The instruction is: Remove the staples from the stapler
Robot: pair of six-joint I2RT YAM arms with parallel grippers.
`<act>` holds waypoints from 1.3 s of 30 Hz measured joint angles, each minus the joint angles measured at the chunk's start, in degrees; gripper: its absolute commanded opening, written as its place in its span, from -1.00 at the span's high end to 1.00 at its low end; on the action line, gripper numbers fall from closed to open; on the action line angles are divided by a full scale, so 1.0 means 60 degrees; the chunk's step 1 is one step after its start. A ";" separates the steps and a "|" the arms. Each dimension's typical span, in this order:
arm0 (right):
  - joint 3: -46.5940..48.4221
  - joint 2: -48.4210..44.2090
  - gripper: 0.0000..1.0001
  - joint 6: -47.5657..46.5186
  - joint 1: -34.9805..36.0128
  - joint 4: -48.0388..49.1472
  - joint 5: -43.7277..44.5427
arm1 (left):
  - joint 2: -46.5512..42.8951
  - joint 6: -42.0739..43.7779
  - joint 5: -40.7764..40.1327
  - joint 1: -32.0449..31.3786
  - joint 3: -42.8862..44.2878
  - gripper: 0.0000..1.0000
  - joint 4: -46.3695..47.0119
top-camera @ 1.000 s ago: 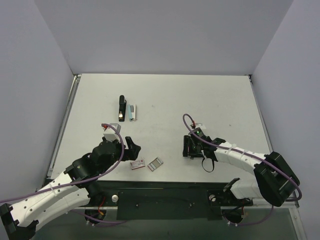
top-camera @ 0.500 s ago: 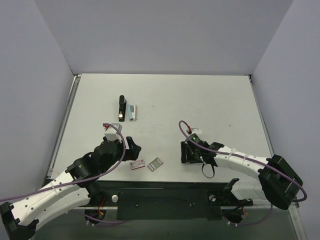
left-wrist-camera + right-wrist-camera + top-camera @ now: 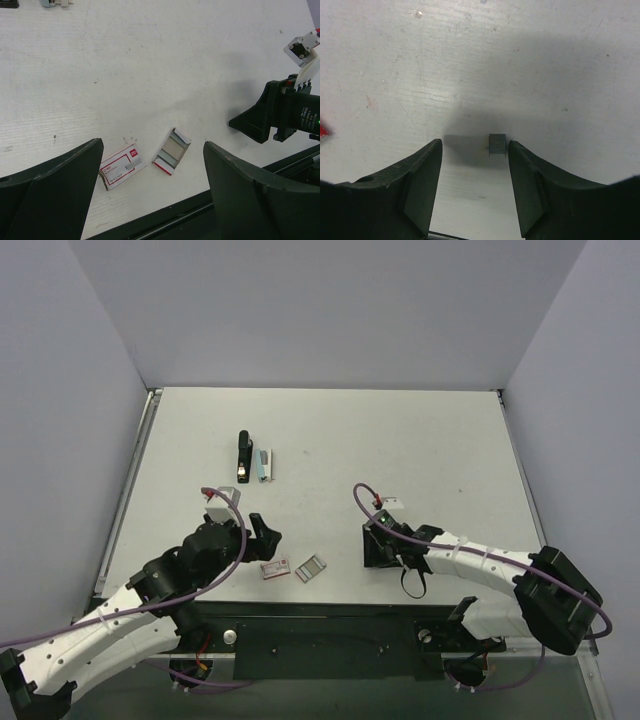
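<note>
The slim black stapler (image 3: 243,455) lies left of centre on the table, silvery tip toward me; only its edge shows in the left wrist view (image 3: 7,3). My right gripper (image 3: 376,548) is open and low over the table. In the right wrist view a small grey block of staples (image 3: 497,144) lies on the table between its fingers (image 3: 475,145), close to the right one and not gripped. My left gripper (image 3: 262,534) is open and empty, hovering above a staple box (image 3: 121,166) and its open tray (image 3: 171,151), with its jaws wide apart (image 3: 152,145).
A small light blue and white piece (image 3: 264,465) lies right beside the stapler. The red-and-white staple box (image 3: 275,568) and tray (image 3: 311,567) lie near the table's front edge, between the arms. The right gripper shows in the left wrist view (image 3: 270,117).
My right gripper has moved a little toward the near edge, staying low and open. My left arm has barely moved.
</note>
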 measured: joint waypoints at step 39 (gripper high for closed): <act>0.1501 0.0958 0.93 0.0153 0.1118 -0.0710 0.0736 | -0.0127 -0.0033 -0.0036 0.0000 -0.0040 -0.85 -0.0073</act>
